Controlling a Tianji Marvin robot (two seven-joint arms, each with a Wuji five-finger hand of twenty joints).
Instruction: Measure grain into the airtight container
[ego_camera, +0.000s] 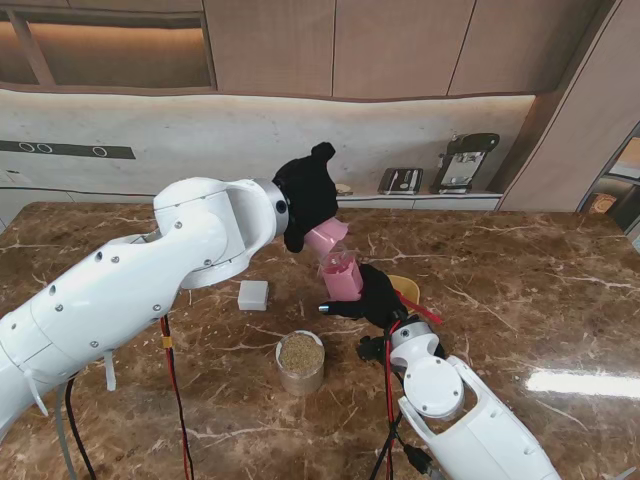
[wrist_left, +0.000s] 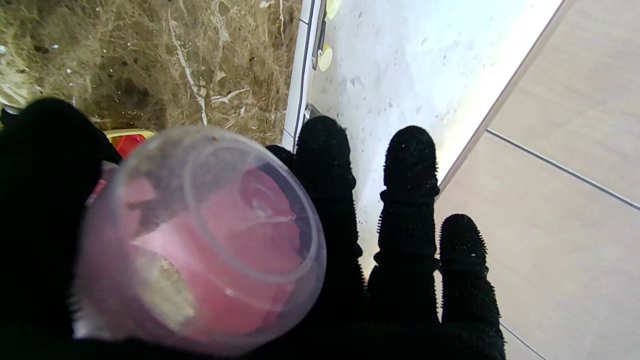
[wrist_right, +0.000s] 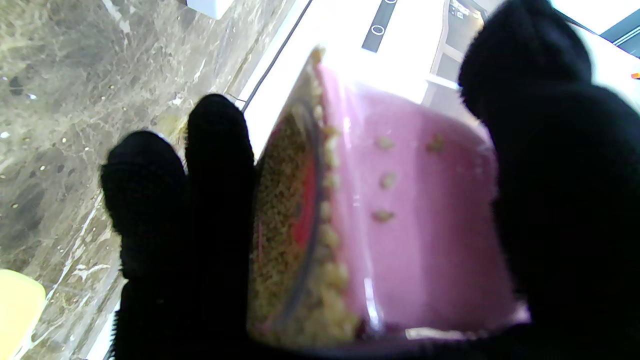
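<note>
My left hand (ego_camera: 305, 200) is shut on a small translucent pink measuring cup (ego_camera: 327, 237), tipped mouth-down just over a taller pink container (ego_camera: 342, 276). In the left wrist view the cup (wrist_left: 200, 240) lies on its side in my gloved fingers (wrist_left: 410, 200), with a little grain left inside. My right hand (ego_camera: 376, 297) is shut on the pink container and holds it off the table. The right wrist view shows that container (wrist_right: 400, 225) with grain heaped at its base and a few grains stuck to its wall.
A round glass jar of grain (ego_camera: 300, 361) stands on the marble table (ego_camera: 520, 300) nearer to me. A white block (ego_camera: 253, 294) lies to its left. A yellow bowl (ego_camera: 405, 288) with something red sits behind my right hand. Appliances stand on the back counter (ego_camera: 440, 190).
</note>
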